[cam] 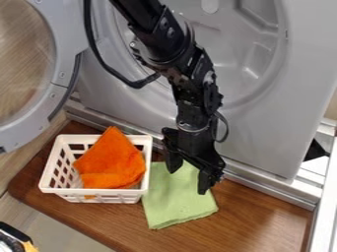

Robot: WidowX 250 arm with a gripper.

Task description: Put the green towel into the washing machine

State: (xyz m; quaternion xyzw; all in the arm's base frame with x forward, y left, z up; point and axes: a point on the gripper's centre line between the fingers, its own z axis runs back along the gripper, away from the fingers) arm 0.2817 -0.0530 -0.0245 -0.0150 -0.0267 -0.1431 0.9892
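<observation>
My gripper [187, 181] hangs down over the upper part of the green towel [176, 202], its two fingers spread apart with towel visible between them. Whether the fingertips touch the cloth I cannot tell. The towel lies flat and folded on the brown wooden board, right beside the white basket. Behind the arm stands the grey washing machine [266, 123], its round opening partly hidden by the arm and its door [62, 74] swung out to the left.
A white basket [99, 196] holding an orange cloth [112, 162] stands left of the towel. Metal rails run along the machine's lower edge, and a white frame stands at the right. A black and yellow object [16, 238] is at the lower left.
</observation>
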